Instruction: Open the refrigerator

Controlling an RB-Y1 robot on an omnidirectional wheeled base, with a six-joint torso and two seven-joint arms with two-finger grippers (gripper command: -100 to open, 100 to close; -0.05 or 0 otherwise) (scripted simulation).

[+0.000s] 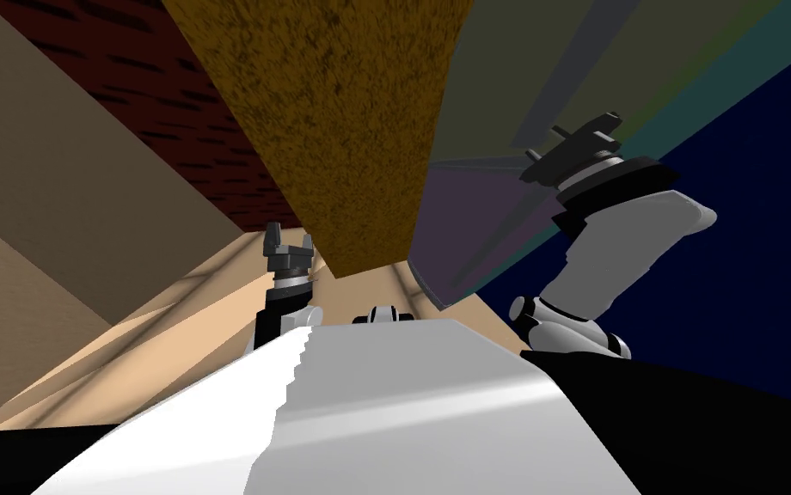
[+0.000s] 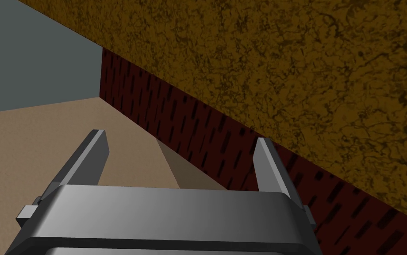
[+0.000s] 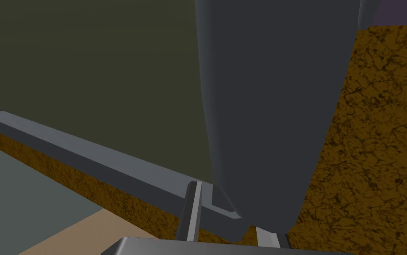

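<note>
R gripper [image 1: 591, 129] is up high on my right, against the refrigerator door [image 1: 488, 77], a dull olive-grey panel just right of the brown mottled panel [image 1: 342, 112] that fills mid-frame in the head view. In the R wrist cam a thick dark grey handle [image 3: 273, 110] runs away from the hand along the door. The fingers [image 3: 194, 208] sit either side of its near end, gap well under the normal open spread, so it's clamped on the handle. A lighter grey strip [image 3: 87, 148] runs along the door's edge and ends between the fingers, w/ more brown mottled surface beyond it. Can't tell if the door is off its seal.

L gripper [image 2: 180, 137] is low, near the beige floor [image 2: 43, 141], by the bottom corner of the brown panel. Its fingers are spread approx a third of the frame, nothing between them. It points along the foot of a dark red brick wall [image 2: 189, 128] that meets the brown panel
</note>
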